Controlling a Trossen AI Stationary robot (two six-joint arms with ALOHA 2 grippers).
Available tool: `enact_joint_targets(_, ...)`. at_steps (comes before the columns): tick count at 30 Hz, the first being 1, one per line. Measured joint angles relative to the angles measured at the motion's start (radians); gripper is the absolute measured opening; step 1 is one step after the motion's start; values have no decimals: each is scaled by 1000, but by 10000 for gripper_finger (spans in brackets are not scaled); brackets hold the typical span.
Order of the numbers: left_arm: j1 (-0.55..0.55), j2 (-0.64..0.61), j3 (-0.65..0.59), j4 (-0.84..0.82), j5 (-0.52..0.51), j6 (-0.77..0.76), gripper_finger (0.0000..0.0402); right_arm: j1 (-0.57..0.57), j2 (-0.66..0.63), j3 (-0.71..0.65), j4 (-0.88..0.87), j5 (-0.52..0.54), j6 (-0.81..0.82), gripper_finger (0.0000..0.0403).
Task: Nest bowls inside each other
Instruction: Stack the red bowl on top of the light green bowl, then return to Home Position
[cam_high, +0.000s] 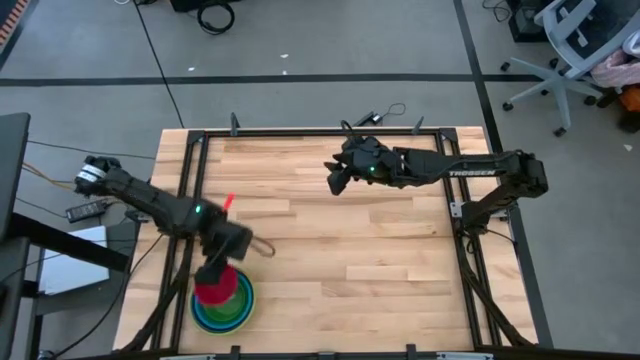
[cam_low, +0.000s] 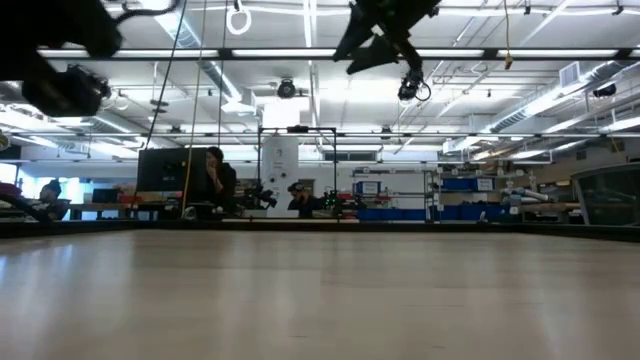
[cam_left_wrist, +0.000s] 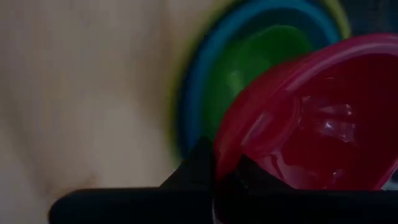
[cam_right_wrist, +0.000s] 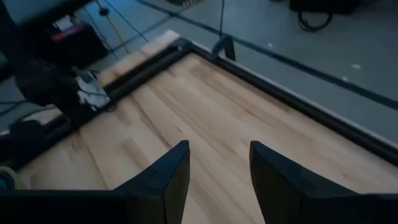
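Near the table's near left corner stands a stack of nested bowls (cam_high: 238, 312): a small lime-green bowl (cam_left_wrist: 249, 68) sits inside blue ones (cam_left_wrist: 202, 87), and all of them sit in a large lime-green bowl (cam_left_wrist: 339, 12). Over the stack is the small pink-red bowl (cam_high: 213, 290), with my left gripper (cam_high: 216, 268) shut on it. My right gripper (cam_high: 336, 183) is high over the far middle of the table. Its fingers (cam_right_wrist: 219, 168) are open with nothing between them. My left gripper holds the pink-red bowl by its rim (cam_left_wrist: 231, 154), on the side nearest the wrist. One finger (cam_left_wrist: 200, 163) is outside the wall and the other seems to be inside. The fingers slant down from above. The bowl is tilted and clear of the table, over the stack.
Black frame rails (cam_high: 190, 190) run along the table's edges. A looped cable (cam_high: 262, 247) hangs by the left gripper. Bare wood (cam_high: 370, 260) fills the middle and right of the table. The left arm (cam_right_wrist: 56, 84) shows far off in the right wrist view.
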Motion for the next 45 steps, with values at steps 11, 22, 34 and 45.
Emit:
enact_joint_targets(11,-250,0,-50,258,-193,-325,39,14,12,-1,-79,-21,24,169)
enact_joint_targets(22,-298,25,-30,188,-208,-433,180,12,15,-1,-92,-38,54,169)
enact_joint_targets(34,-104,-34,232,-54,-429,-216,199,-1,-144,-1,-52,-242,66,166)
enact_joint_targets(45,163,-358,89,628,-635,21,125,80,-428,-65,2,-312,-108,14)
